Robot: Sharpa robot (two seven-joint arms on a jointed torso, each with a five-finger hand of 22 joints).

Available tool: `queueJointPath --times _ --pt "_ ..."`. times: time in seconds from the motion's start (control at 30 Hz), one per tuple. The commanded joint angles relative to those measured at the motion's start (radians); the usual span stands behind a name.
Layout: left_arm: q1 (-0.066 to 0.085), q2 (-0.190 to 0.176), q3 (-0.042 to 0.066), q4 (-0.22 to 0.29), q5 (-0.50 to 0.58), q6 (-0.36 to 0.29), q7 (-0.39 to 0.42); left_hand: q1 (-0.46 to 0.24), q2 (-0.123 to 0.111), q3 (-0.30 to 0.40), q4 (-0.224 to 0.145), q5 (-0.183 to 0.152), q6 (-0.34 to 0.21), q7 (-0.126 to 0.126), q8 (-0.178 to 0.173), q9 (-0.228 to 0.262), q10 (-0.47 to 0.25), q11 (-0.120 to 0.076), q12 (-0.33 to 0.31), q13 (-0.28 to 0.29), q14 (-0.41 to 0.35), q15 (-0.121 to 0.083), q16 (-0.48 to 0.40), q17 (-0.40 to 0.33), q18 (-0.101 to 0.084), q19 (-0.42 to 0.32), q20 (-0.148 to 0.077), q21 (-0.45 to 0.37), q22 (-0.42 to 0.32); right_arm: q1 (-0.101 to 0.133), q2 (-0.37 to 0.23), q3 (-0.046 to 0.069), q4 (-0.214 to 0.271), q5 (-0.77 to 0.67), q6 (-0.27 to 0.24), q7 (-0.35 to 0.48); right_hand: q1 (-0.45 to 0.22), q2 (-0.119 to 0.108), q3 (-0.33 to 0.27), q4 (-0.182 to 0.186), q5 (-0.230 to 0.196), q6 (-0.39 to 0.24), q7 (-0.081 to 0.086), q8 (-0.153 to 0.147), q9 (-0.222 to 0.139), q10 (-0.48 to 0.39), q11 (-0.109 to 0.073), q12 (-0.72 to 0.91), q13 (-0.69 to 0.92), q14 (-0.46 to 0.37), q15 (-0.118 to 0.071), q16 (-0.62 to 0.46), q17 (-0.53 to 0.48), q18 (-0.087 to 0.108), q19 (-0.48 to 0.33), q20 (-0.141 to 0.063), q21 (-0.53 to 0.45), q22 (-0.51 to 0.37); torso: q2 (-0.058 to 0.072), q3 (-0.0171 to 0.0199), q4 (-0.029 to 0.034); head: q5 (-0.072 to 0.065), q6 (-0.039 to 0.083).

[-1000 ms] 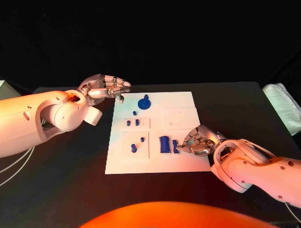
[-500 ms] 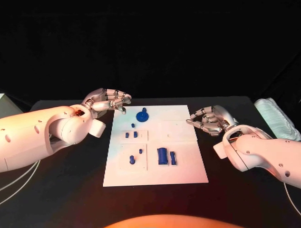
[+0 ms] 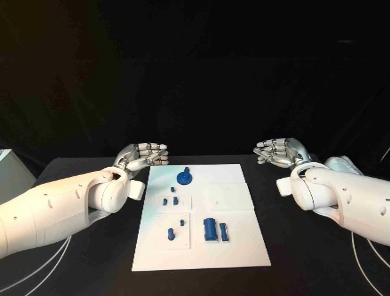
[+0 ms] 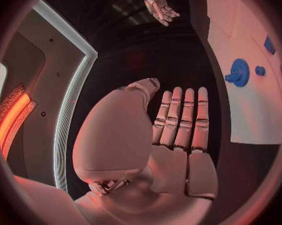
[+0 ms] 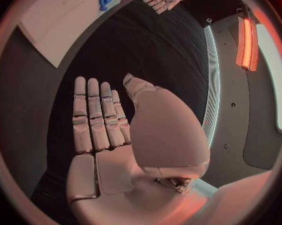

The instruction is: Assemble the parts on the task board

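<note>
From the head view, your left hand (image 3: 142,155) and right hand (image 3: 280,152) hang empty at the far corners of the white rectangular task board (image 3: 235,250), the small blue plastic parts (image 3: 184,177) lying on it. Both wrist views show straight, unloaded fingers (image 4: 178,116). From off the board, a hurried reach could scatter the loose pieces.

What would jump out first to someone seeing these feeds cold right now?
The white task board in the middle of the black table, dotted with small blue parts; the blue gear near its far edge is the boldest. Next, the left hand and right hand, both raised at the board's far corners, off the board. The wrist views show flat, extended fingers holding nothing.
</note>
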Motion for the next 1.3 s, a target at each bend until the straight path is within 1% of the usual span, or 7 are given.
queueJointPath --times 0.03,0.07,0.13,0.33,0.37,0.43,1.3 --pt "-0.006 0.019 0.003 -0.026 0.032 -0.009 0.066 0.007 0.006 -0.009 -0.001 -0.005 0.012 -0.001 -0.01 -0.01 0.017 -0.002 -0.046 0.0 -0.001 0.0 -0.058 -0.004 0.012 0.015 0.005 -0.047 -0.047 0.001 0.013 0.001 -0.027 0.056 0.11 0.089 -0.015 -0.006 0.008 -0.022 0.0 0.01 -0.003 -0.019 -0.009 0.01 0.004 -0.024 -0.077 0.02 0.004 -0.06 -0.047 0.015 0.005 0.006 -0.003 -0.095 -0.007 0.0067 -0.0013 0.001 0.014" --pt "-0.003 0.008 0.0 -0.011 0.004 -0.002 0.006 -0.447 0.221 -0.44 -0.279 -0.267 -0.828 -0.157 -0.264 -0.328 -0.296 -0.165 -0.18 -0.065 -0.777 -0.145 -0.416 -0.19 -0.17 -0.769 -0.279 -0.2 -0.37 0.0 0.006 0.001 -0.013 0.01 0.014 0.012 -0.425 0.209 -0.405 -0.234 -0.056 -0.902 -0.191 -0.229 -0.333 -0.328 -0.137 -0.091 -0.272 -0.297 -0.1 -0.303 -0.444 -0.171 -0.306 -0.203 -0.065 -0.581 -0.002 0.0017 -0.0005 0.0 0.005" --pt "-0.003 0.007 0.001 -0.006 0.004 -0.008 0.007 -0.489 0.221 -0.44 -0.279 -0.267 -0.828 -0.157 -0.264 -0.328 -1.012 -0.165 -0.18 -0.065 -0.777 -0.145 -0.416 -0.19 -0.17 -0.769 -0.279 -0.2 -0.37 -0.002 0.005 0.003 -0.007 0.014 0.01 0.015 -0.472 0.209 -0.405 -0.234 -0.056 -0.902 -0.191 -0.229 -0.333 -0.359 -0.137 -0.091 -0.272 -1.018 -0.1 -0.303 -0.444 -0.171 -1.029 -0.203 -0.065 -0.581 -0.003 0.0024 0.0027 -0.003 0.008" --pt "-0.01 0.005 0.008 0.046 0.009 -0.083 0.016 -0.714 0.221 -0.44 -0.279 -0.267 -0.828 -0.157 -0.264 -0.328 -1.012 -0.165 -0.18 -0.065 -0.777 -0.145 -0.416 -0.19 -0.17 -0.769 -0.279 -0.2 -0.37 -0.027 -0.013 0.025 0.068 0.058 -0.03 0.048 -0.682 0.209 -0.405 -0.234 -0.056 -0.902 -0.191 -0.229 -0.333 -1.105 -0.137 -0.091 -0.272 -1.018 -0.1 -0.303 -0.444 -0.171 -1.029 -0.203 -0.065 -0.581 -0.019 0.0104 0.0398 -0.033 0.037" --pt "-0.011 0.005 0.009 0.059 0.01 -0.102 0.019 -0.742 0.221 -0.44 -0.279 -0.267 -0.828 -0.157 -0.264 -0.328 -1.012 -0.165 -0.18 -0.065 -0.777 -0.145 -0.416 -0.19 -0.17 -0.769 -0.279 -0.2 -0.37 -0.033 -0.017 0.031 0.086 0.07 -0.04 0.057 -1.405 0.209 -0.405 -0.234 -0.056 -0.902 -0.191 -0.229 -0.333 -1.105 -0.137 -0.091 -0.272 -1.018 -0.1 -0.303 -0.444 -0.171 -1.029 -0.203 -0.065 -0.581 -0.022 0.012 0.0473 -0.039 0.043" --pt "-0.015 0.003 0.013 0.089 0.012 -0.145 0.024 -1.493 0.221 -0.44 -0.279 -0.267 -0.828 -0.157 -0.264 -0.328 -1.012 -0.165 -0.18 -0.065 -0.777 -0.145 -0.416 -0.19 -0.17 -0.769 -0.279 -0.2 -0.37 -0.047 -0.027 0.044 0.129 0.095 -0.064 0.076 -1.405 0.209 -0.405 -0.234 -0.056 -0.902 -0.191 -0.229 -0.333 -1.105 -0.137 -0.091 -0.272 -1.018 -0.1 -0.303 -0.444 -0.171 -1.029 -0.203 -0.065 -0.581 -0.028 0.0145 0.0591 -0.048 0.052" --pt "-0.048 -0.009 0.047 0.362 0.036 -0.538 0.072 -1.493 0.221 -0.44 -0.279 -0.267 -0.828 -0.157 -0.264 -0.328 -1.012 -0.165 -0.18 -0.065 -0.777 -0.145 -0.416 -0.19 -0.17 -0.769 -0.279 -0.2 -0.37 -0.141 -0.095 0.132 0.417 0.268 -0.22 0.205 -1.405 0.209 -0.405 -0.234 -0.056 -0.902 -0.191 -0.229 -0.333 -1.105 -0.137 -0.091 -0.272 -1.018 -0.1 -0.303 -0.444 -0.171 -1.029 -0.203 -0.065 -0.581 -0.033 0.0174 0.0722 -0.059 0.063"
